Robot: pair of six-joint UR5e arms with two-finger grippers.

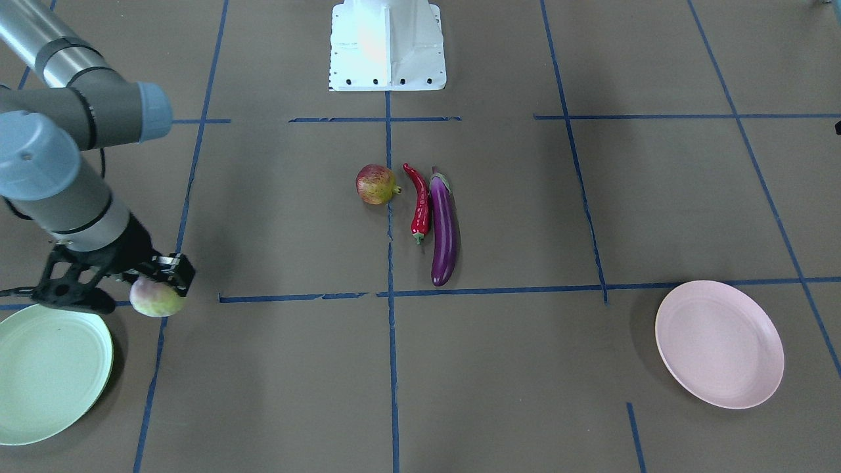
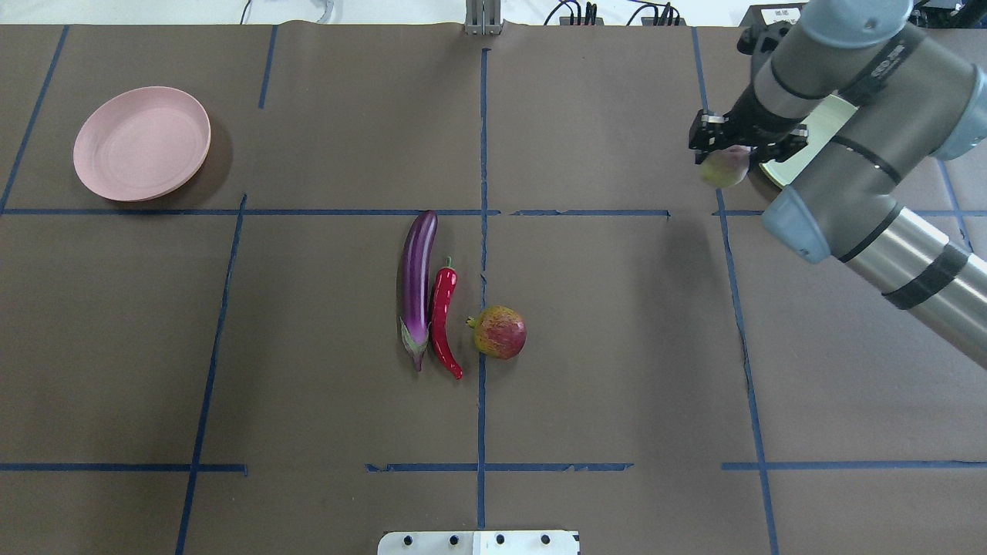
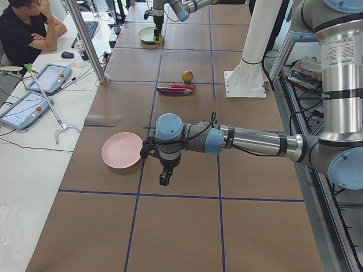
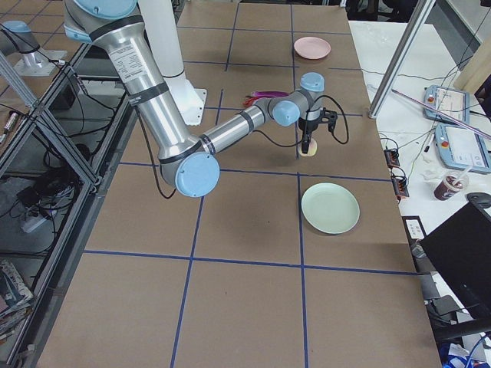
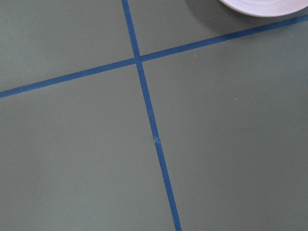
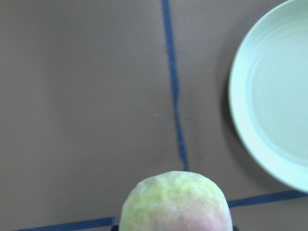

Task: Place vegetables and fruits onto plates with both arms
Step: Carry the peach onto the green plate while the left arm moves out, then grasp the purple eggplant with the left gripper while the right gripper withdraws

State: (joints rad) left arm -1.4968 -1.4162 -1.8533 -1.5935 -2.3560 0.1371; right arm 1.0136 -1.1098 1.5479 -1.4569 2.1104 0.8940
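Observation:
My right gripper [image 2: 731, 151] is shut on the pale green-pink fruit [image 2: 724, 169] and holds it above the table beside the pale green plate [image 1: 49, 371]. In the right wrist view the fruit [image 6: 175, 202] fills the bottom edge and the green plate [image 6: 274, 101] lies to the right. The eggplant [image 2: 416, 285], red chili [image 2: 442, 316] and pomegranate-like fruit [image 2: 500, 332] lie side by side at the table's middle. The pink plate [image 2: 142, 143] is bare. My left gripper [image 3: 164, 177] hangs beside the pink plate [image 3: 122, 149]; I cannot tell whether it is open or shut.
The white base block [image 1: 387, 46] stands at the robot's edge of the table. Blue tape lines cross the brown table cover. An operator [image 3: 25, 28] sits at a side bench with tablets [image 3: 25, 107]. The left wrist view shows only table and the pink plate's rim [image 5: 264, 6].

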